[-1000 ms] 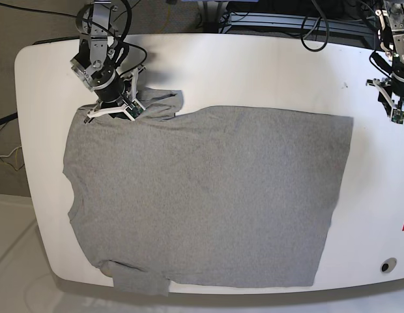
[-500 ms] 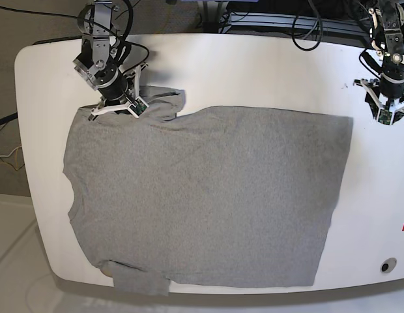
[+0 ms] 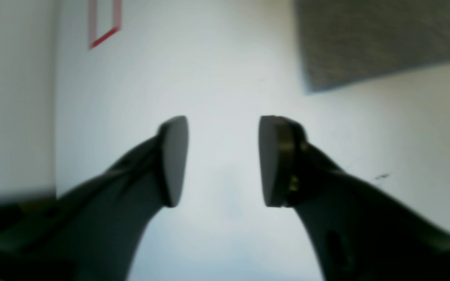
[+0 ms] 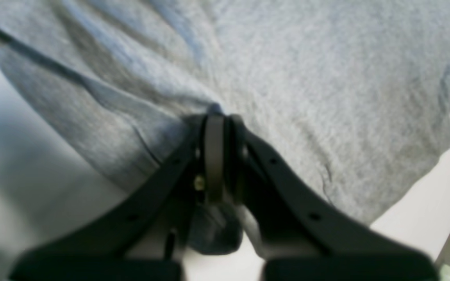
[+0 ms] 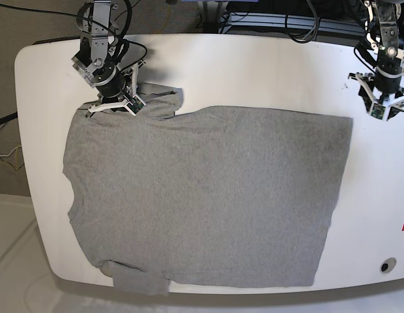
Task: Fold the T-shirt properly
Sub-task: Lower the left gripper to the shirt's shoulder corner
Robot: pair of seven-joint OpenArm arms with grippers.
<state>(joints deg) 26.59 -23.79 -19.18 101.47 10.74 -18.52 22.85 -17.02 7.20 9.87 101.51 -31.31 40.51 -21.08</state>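
The T-shirt (image 5: 208,195) lies spread flat and plain side up on the white table (image 5: 267,72), covering most of it. Its long axis runs across the base view: the straight hem faces that view's right edge, and the shoulders and sleeves face the left. One sleeve is bunched at the far-left corner of the shirt, the other hangs over the table's near edge. The right gripper (image 5: 114,103) sits on that far-left sleeve. In the right wrist view its jaws are pressed together with a pinch of grey fabric (image 4: 213,109) caught between them, so the right gripper (image 4: 214,117) is clamped on the T-shirt at the sleeve. The left gripper (image 5: 382,104) hangs over bare table just beyond the shirt's far hem corner. Its fingers (image 3: 174,160) stand apart with nothing between them, and only a wedge of the T-shirt (image 3: 381,39) shows off to one side, clear of the jaws. The relation that matters next is this: the shirt lies toward the table's near edge and toward the middle from the left gripper, and the far hem corner is near it but not touching. The left arm is by far the nearer one to the hem; the right arm already holds the sleeve end. Any lengthwise fold would likely need the left gripper to reach that hem corner first, so both ends of the far edge are held.
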